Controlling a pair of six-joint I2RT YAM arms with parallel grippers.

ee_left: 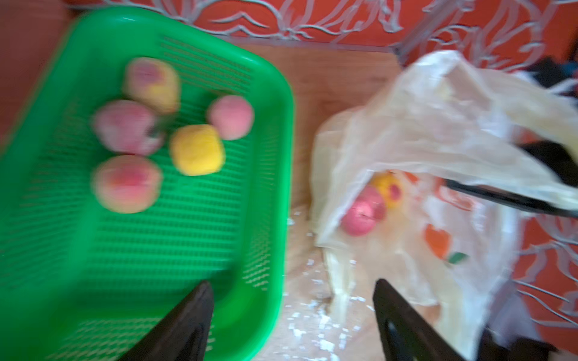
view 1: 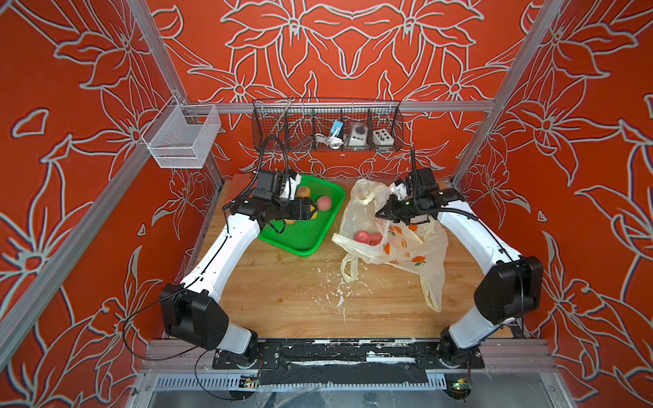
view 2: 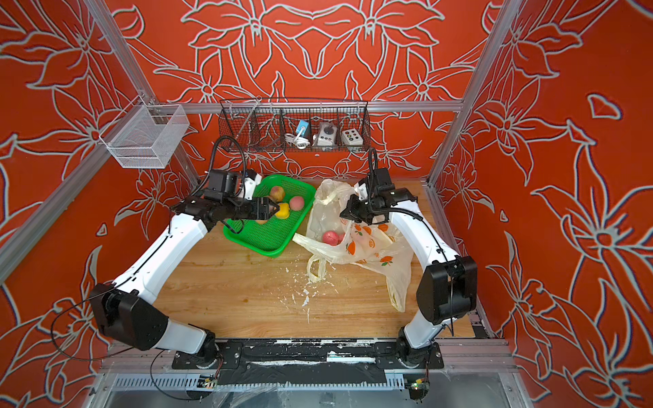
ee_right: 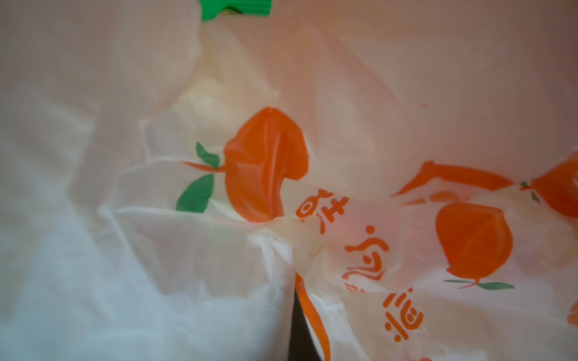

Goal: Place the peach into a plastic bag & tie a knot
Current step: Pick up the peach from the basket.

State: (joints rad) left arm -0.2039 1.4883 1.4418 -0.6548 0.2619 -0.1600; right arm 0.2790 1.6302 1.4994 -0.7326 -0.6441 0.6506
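Note:
Several pink-and-yellow peaches (ee_left: 126, 184) lie in the green tray (ee_left: 156, 265), and one pink peach (view 1: 324, 203) shows beside my left gripper (view 1: 312, 209). That gripper (ee_left: 291, 284) hangs open and empty over the tray's right side, next to a yellow fruit (view 2: 282, 211). The translucent plastic bag (view 1: 406, 247) with orange prints lies to the right of the tray, with a pink peach (view 1: 361, 236) and another fruit inside. My right gripper (view 1: 380, 213) is shut on the bag's upper edge and holds the mouth up. In the right wrist view the bag (ee_right: 187, 265) fills the frame and hides most of the gripper (ee_right: 295, 293).
The wooden table (view 1: 282, 300) carries white scraps (view 1: 335, 293) in front of the bag. A black wire basket (view 1: 328, 127) with small devices hangs on the back wall. A white mesh basket (view 1: 180, 137) hangs at the back left. Metal frame posts stand at the table's corners.

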